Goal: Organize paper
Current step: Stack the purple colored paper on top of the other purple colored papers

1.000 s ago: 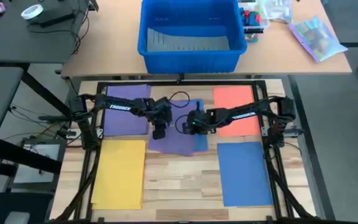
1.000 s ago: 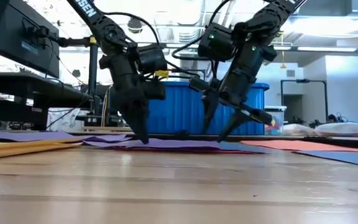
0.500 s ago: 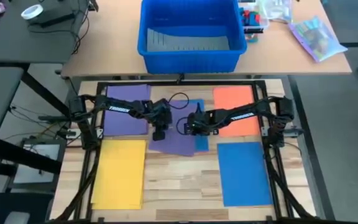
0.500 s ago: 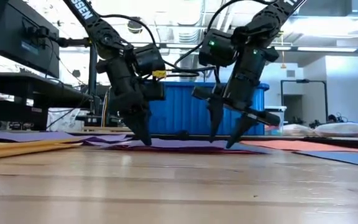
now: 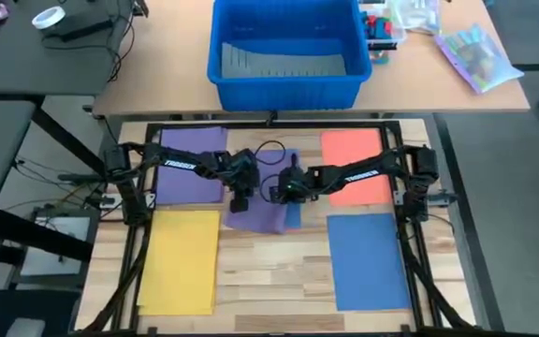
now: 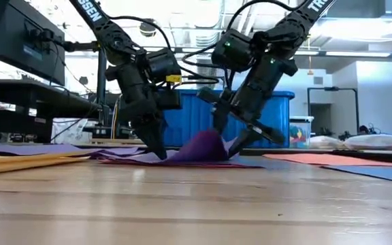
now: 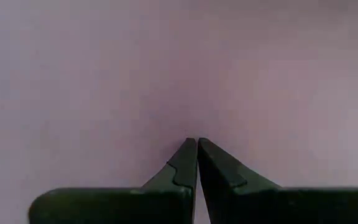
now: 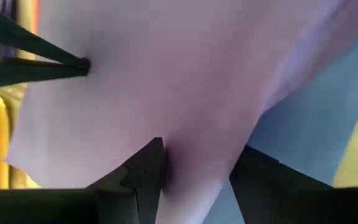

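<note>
A purple sheet of paper lies at the table's middle, partly over a blue sheet. Its right part is buckled up into a hump. My left gripper is shut, with its tips down on the sheet's left part. My right gripper is open and stands at the hump, which rises between its fingers in the right wrist view. Sorted sheets lie flat around them: purple, orange, yellow and blue. My left gripper presses its shut fingertips down on the purple sheet's left part, coming from above. That part lies flat on the table. My right gripper has its open fingers down on the sheet's right part, slanting in from the table's right. The raised fold bulges between them.
A big blue bin stands on the desk beyond the far edge, with a clear bag of colourful things to its right. The black frame runs around the table. Bare wood shows between the yellow and blue sheets.
My right gripper has slid toward the table's left, nearer my left gripper, dragging the purple sheet's right part with it. That part has buckled up into a hump and uncovered less of the blue sheet beneath. The left part has stayed pinned flat.
</note>
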Controlling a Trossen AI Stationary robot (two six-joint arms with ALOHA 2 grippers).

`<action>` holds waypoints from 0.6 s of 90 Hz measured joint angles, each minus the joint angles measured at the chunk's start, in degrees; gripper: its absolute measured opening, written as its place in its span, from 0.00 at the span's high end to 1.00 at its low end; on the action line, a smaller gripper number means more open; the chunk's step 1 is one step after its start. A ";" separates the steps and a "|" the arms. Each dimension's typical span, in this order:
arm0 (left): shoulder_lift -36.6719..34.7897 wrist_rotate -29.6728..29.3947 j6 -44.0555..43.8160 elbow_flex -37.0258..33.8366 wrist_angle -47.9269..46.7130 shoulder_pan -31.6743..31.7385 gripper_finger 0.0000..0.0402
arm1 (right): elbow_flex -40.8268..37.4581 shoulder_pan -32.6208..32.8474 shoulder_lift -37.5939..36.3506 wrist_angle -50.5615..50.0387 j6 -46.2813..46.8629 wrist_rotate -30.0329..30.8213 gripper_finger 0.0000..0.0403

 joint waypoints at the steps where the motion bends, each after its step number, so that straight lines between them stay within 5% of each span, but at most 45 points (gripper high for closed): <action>1: 0.00 0.00 0.00 0.00 0.00 0.00 1.00 | 0.00 -0.03 -0.19 0.34 -0.23 -0.08 0.60; 28: 0.02 0.02 0.00 0.00 0.00 -0.02 1.00 | 0.24 0.70 -4.24 8.37 -8.94 -0.75 0.60; 54: 0.02 -0.02 -0.09 0.00 0.17 -0.02 1.00 | 0.11 -1.07 -0.17 5.79 -1.01 0.08 0.60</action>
